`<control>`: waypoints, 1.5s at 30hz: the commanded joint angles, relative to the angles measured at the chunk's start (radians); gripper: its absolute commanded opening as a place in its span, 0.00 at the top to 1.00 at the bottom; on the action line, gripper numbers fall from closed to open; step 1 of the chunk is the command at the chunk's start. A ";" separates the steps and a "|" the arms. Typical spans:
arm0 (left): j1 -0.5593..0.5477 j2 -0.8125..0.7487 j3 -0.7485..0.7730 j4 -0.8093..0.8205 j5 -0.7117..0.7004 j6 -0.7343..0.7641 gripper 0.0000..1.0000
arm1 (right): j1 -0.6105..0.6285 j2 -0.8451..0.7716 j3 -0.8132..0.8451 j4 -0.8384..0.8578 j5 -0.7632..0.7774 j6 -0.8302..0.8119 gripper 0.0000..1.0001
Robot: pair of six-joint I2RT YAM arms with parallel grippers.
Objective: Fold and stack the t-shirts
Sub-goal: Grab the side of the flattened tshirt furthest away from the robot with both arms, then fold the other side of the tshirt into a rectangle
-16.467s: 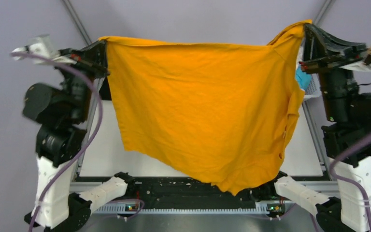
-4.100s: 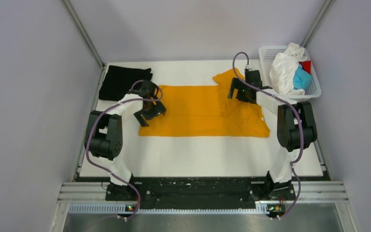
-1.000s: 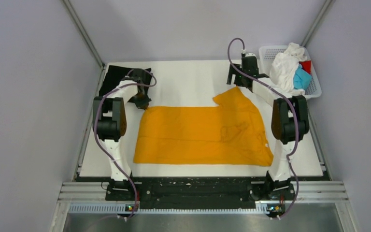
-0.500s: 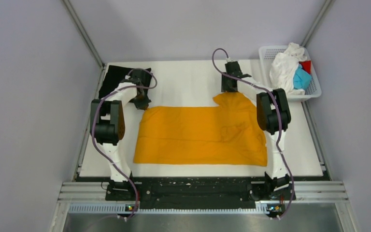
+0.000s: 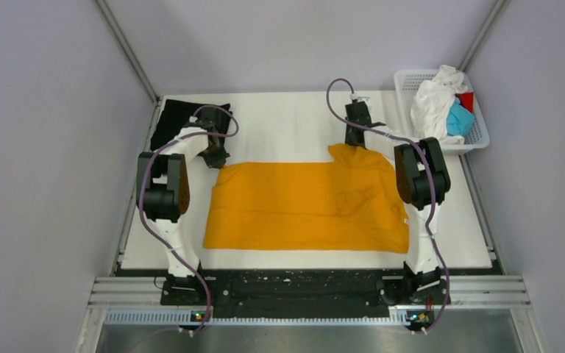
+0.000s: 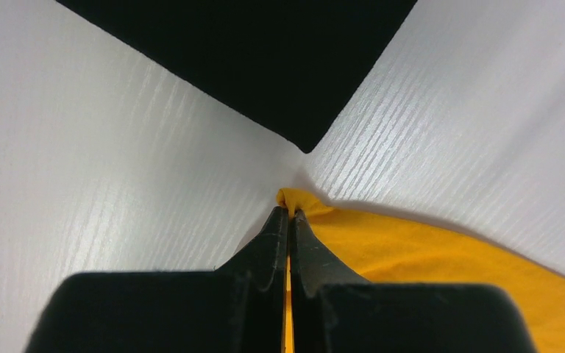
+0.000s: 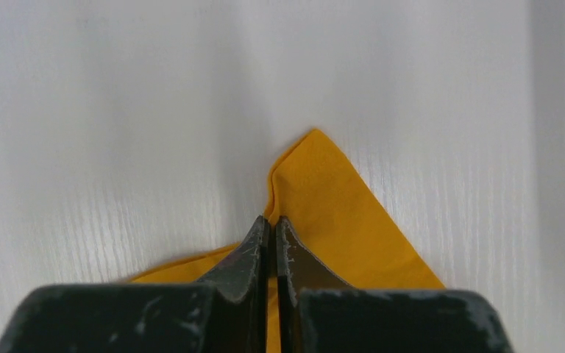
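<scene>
The black t-shirt (image 5: 180,121) lies flat at the far left corner of the table (image 5: 287,118). Its near corner points at the left gripper (image 6: 289,213), and only a narrow strip of bare table separates them. That gripper's jaws are pressed together on the far left corner of the orange-yellow t-shirt (image 5: 309,206), with a small bunch of cloth showing at the tips. The shirt is spread flat across the middle of the table with its near edge straight. There is a bare band in front of it and a wider bare stretch beyond its far edge. At its far right a flap rises to a point, and there the right gripper (image 7: 270,220) is closed, apparently on the flap's left edge. At the table's far right corner a white mesh basket (image 5: 478,136) holds the white t-shirt (image 5: 430,103), light blue t-shirt (image 5: 457,119) and red t-shirt (image 5: 466,100) in a heap. The table top is white with a fine ribbed grain. Plain grey walls (image 5: 44,147) close in on both sides.
</scene>
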 commanded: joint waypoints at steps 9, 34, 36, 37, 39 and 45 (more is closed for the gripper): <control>0.008 -0.057 0.033 0.055 -0.074 -0.009 1.00 | 0.004 0.020 0.209 -0.047 -0.012 -0.091 1.00; -0.062 -0.572 -0.530 0.309 -0.027 -0.061 1.00 | 0.062 -0.772 -0.473 -0.192 -0.107 0.007 1.00; -0.064 -0.620 -0.568 0.313 -0.032 -0.069 1.00 | 0.064 -0.817 -0.498 -0.233 -0.110 0.012 1.00; -0.064 -0.638 -0.582 0.316 -0.034 -0.079 1.00 | 0.064 -0.835 -0.507 -0.248 -0.121 0.017 1.00; -0.064 -0.672 -0.611 0.321 -0.031 -0.087 1.00 | 0.066 -0.867 -0.528 -0.276 -0.140 0.020 1.00; -0.064 -0.749 -0.665 0.298 -0.067 -0.116 1.00 | 0.087 -0.928 -0.533 -0.437 -0.114 0.016 1.00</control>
